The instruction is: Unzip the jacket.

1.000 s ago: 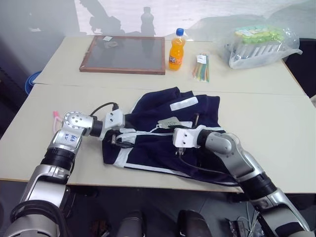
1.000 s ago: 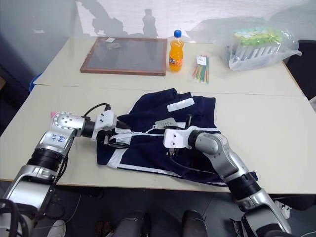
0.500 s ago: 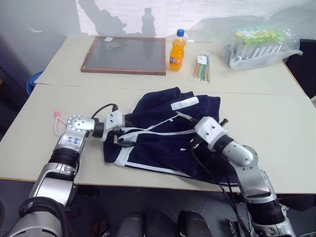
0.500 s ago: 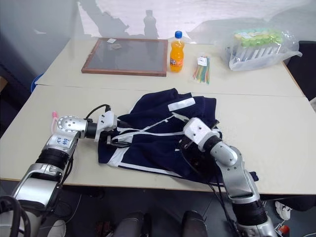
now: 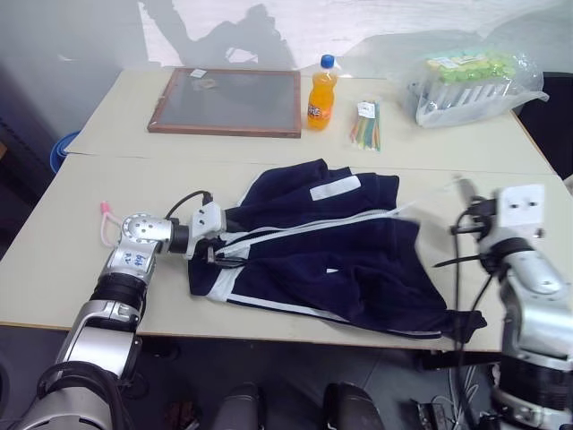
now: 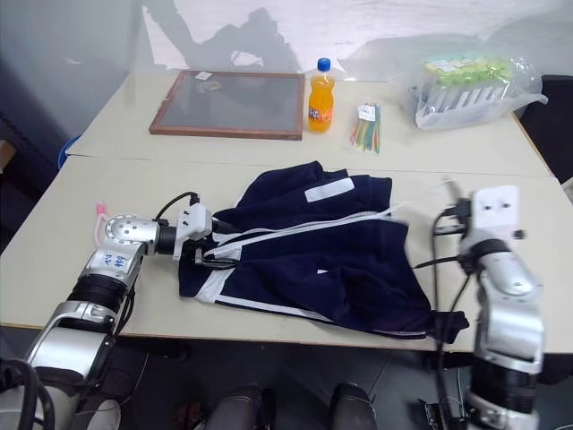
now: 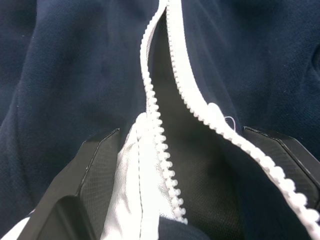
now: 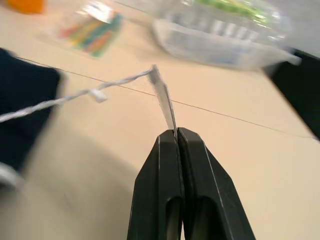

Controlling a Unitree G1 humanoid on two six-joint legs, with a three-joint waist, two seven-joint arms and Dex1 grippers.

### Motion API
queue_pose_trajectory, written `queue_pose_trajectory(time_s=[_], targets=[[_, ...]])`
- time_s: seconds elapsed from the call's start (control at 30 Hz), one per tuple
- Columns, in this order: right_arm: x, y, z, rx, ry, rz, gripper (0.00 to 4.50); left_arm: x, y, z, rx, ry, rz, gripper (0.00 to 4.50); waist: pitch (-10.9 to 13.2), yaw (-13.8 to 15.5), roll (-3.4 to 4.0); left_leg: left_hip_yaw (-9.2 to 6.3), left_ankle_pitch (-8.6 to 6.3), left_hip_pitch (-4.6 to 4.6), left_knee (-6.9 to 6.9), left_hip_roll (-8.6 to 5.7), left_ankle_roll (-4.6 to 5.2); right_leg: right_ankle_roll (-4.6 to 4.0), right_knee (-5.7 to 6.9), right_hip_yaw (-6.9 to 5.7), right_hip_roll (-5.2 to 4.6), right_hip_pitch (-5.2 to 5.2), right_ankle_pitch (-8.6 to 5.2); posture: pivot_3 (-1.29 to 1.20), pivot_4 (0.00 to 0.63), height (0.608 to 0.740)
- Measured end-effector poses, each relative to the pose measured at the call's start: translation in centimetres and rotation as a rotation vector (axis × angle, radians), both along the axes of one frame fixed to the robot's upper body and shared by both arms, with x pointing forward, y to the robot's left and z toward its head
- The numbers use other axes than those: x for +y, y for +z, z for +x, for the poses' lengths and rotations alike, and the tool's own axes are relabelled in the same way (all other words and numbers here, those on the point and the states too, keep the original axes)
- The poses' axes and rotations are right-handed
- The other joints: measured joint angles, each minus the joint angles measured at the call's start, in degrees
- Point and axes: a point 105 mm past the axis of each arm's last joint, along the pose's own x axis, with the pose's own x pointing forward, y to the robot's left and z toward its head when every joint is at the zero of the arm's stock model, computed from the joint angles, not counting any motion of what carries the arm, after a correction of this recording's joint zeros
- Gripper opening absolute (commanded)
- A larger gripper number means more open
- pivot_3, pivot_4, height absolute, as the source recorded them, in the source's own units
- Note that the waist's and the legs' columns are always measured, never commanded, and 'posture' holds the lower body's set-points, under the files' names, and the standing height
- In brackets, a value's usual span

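Observation:
The navy jacket (image 5: 313,260) lies crumpled on the near table, and its white zipper (image 5: 304,227) runs across it from left to right. My left gripper (image 7: 181,130) is at the jacket's collar end. It is open, its fingers (image 7: 95,165) standing wide on either side of the parted zipper teeth (image 7: 155,110) and white trim. My right gripper (image 8: 176,132) is off the jacket's right side, above bare table. It is shut on a thin hang tag (image 8: 164,97), whose string (image 8: 75,97) stretches back to the jacket.
On the far table stand an orange soda bottle (image 5: 320,91), a wood-framed board (image 5: 228,100), a bundle of coloured sticks (image 5: 365,123) and a clear bag with a tray (image 5: 470,82). A small pink item (image 5: 107,215) lies by my left arm.
My right gripper has swung from above the jacket's middle out to the right, pulling the tag and string with it. The jacket's right part is no longer covered by the arm. The left gripper stays put.

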Motion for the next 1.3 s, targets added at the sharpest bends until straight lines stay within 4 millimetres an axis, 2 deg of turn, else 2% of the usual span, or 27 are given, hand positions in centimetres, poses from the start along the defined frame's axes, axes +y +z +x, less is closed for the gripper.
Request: queue_pose_trajectory(time_s=[0.1,0.2,0.37,0.5,0.7,0.87,0.97,1.07,1.17,1.3], targets=[[-2.0,0.6,0.3,-0.011,-0.024,-0.005,0.02,-0.3,0.0,0.0,-0.003,-0.003,-0.007,4.06,0.0,-0.2,0.02,0.05,0.01,0.03,-0.01,0.02,0.01,0.0,0.0,0.02,0.01,0.0,0.0,0.0,0.15,0.74],[-2.4,0.2,0.7,0.0,-0.016,-0.005,0.02,-0.6,0.1,0.0,-0.007,-0.01,-0.01,4.06,0.0,-0.1,0.01,0.08,0.01,0.01,-0.01,0.01,0.01,0.0,0.0,0.01,-0.01,0.0,0.0,0.0,0.15,0.74],[-1.5,0.1,1.7,0.021,0.063,-0.007,0.02,-0.5,0.1,0.0,0.002,0.005,-0.016,4.06,0.0,-0.2,0.02,0.06,0.01,0.01,-0.01,0.03,0.02,0.0,-0.01,0.02,-0.01,0.0,0.0,0.0,0.15,0.74],[-1.5,1.3,2.4,0.005,0.079,-0.018,0.02,-0.5,0.1,-0.2,0.001,0.007,-0.017,4.06,0.0,-0.1,0.02,0.03,0.01,0.0,-0.01,0.03,0.02,0.0,-0.01,-0.01,-0.01,-0.01,0.0,0.0,0.15,0.74],[-1.6,1.4,2.5,-0.009,0.081,0.018,0.02,-0.4,0.1,-0.4,-0.006,0.017,-0.02,4.06,0.0,-0.2,0.02,0.04,0.01,0.0,-0.02,0.04,0.02,0.0,-0.02,0.0,-0.01,-0.01,0.0,0.0,0.15,0.74],[-3.4,1.9,3.0,-0.016,0.025,0.057,0.02,-0.5,0.1,-0.4,-0.006,0.018,-0.02,4.06,0.0,0.0,0.02,0.03,0.01,-0.03,-0.01,0.02,0.02,0.0,-0.03,-0.01,-0.03,-0.01,0.0,0.0,0.15,0.74],[-5.0,2.6,2.6,-0.032,-0.023,0.065,0.02,-0.5,0.1,-0.4,-0.003,0.02,-0.022,4.06,0.0,0.0,0.02,0.04,0.01,-0.05,-0.01,0.01,0.02,0.0,-0.04,-0.04,-0.03,-0.01,0.0,0.0,0.15,0.74],[-5.7,3.1,2.5,-0.046,-0.037,0.062,0.02,-0.6,0.0,-0.4,-0.003,0.018,-0.025,4.06,0.0,-0.2,0.02,0.04,0.02,-0.04,-0.02,0.03,0.02,0.0,-0.04,-0.02,-0.03,-0.01,0.0,0.0,0.15,0.74],[-5.3,3.2,2.6,-0.052,-0.009,0.064,0.02,-0.7,0.0,-0.4,-0.003,0.017,-0.027,4.06,0.0,-0.2,0.02,0.04,0.02,-0.04,-0.02,0.03,0.02,0.0,-0.04,-0.02,-0.03,-0.01,0.0,0.0,0.15,0.74],[-1.8,1.7,2.5,0.035,0.196,0.026,0.02,-0.5,0.1,-0.4,0.013,0.028,-0.031,4.06,0.0,-0.2,0.02,0.04,0.02,-0.04,-0.02,0.04,0.02,0.0,-0.04,-0.02,-0.02,-0.01,0.0,0.0,0.15,0.74]])
